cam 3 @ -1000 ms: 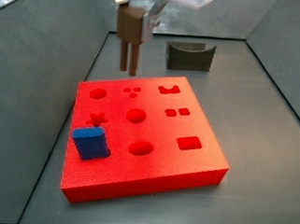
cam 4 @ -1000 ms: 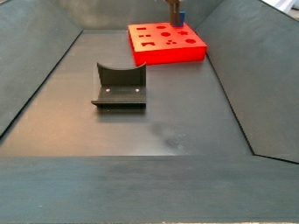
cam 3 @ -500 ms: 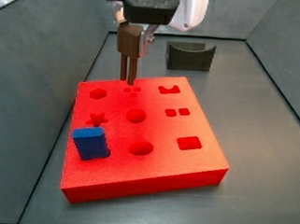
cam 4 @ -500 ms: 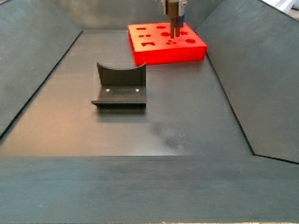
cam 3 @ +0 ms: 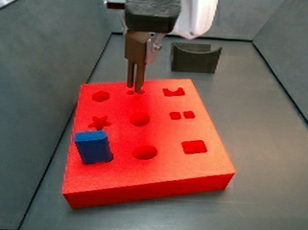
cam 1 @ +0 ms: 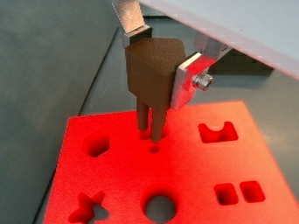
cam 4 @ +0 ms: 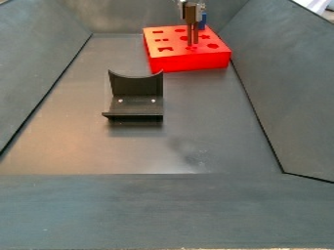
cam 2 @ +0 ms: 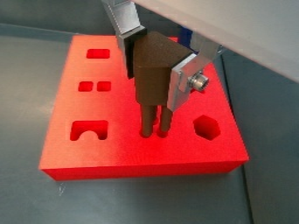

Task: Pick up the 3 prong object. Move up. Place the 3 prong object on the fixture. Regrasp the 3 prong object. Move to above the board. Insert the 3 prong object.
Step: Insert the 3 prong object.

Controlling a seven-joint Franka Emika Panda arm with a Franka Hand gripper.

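Note:
The 3 prong object (cam 1: 149, 74) is a brown piece hanging prongs-down, with my gripper (cam 1: 158, 57) shut on its wide upper part. Both wrist views show it between the silver fingers (cam 2: 181, 79). Its prong tips (cam 2: 152, 129) are just above the red board (cam 2: 117, 114) at the three small holes near the back edge. In a side view the object (cam 3: 137, 54) stands upright under the gripper (cam 3: 141, 35) over the board (cam 3: 168, 156). The dark fixture (cam 3: 194, 57) stands empty behind the board, and it also shows in the side view (cam 4: 133, 98).
A blue cuboid (cam 3: 92, 147) stands in a hole at the board's front left. Other shaped holes, a star (cam 3: 100, 121) and circles (cam 3: 139, 118), are open. Grey sloped walls (cam 4: 39, 107) enclose the floor.
The gripper has come down with the 3 prong object, from above the board's back edge until the prong tips are just above the three small holes.

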